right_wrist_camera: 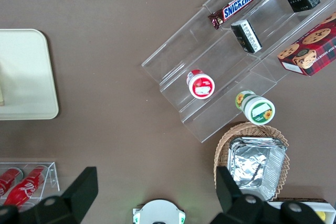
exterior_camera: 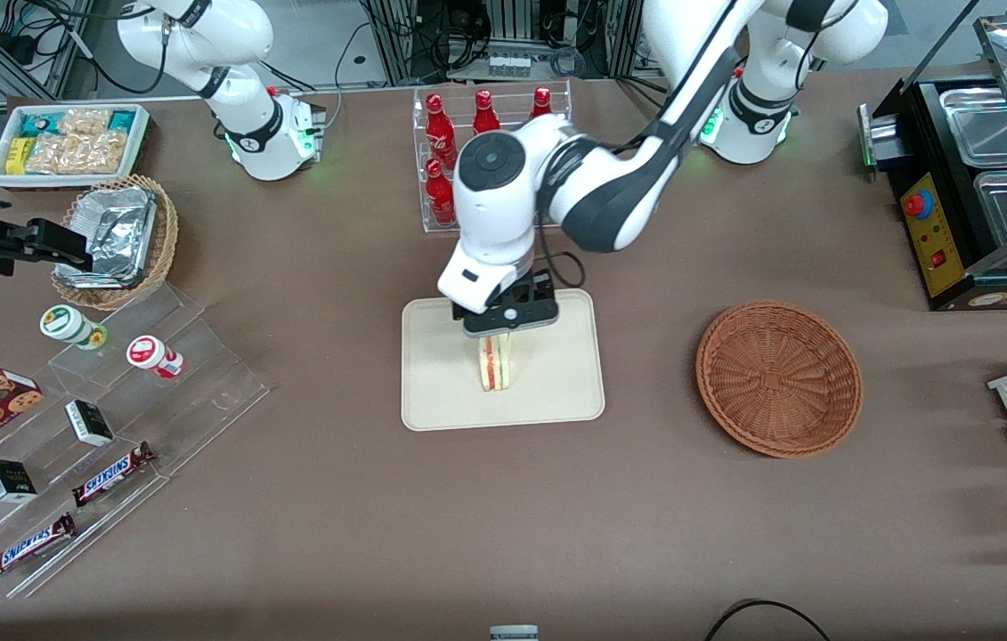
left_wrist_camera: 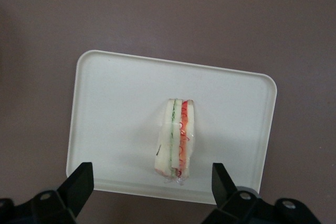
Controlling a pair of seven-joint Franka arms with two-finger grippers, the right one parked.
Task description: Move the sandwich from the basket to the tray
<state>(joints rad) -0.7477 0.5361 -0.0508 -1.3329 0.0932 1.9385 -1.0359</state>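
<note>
Tray (exterior_camera: 556, 392): flat on the table, midway between the 2 ends, nearer the front camera than the red bottle rack (exterior_camera: 450, 160).
Sandwich (exterior_camera: 496, 363): standing on edge on the tray, filling stripes showing.
Gripper (exterior_camera: 499, 336): directly above the sandwich, fingers (left_wrist_camera: 79, 184) spread wide, grasping nothing.
Basket (exterior_camera: 779, 378): beside the tray, toward the working arm's end.

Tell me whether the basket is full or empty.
Empty: the basket shows only bare weave. The sandwich stands on the tray, under the open gripper.
</note>
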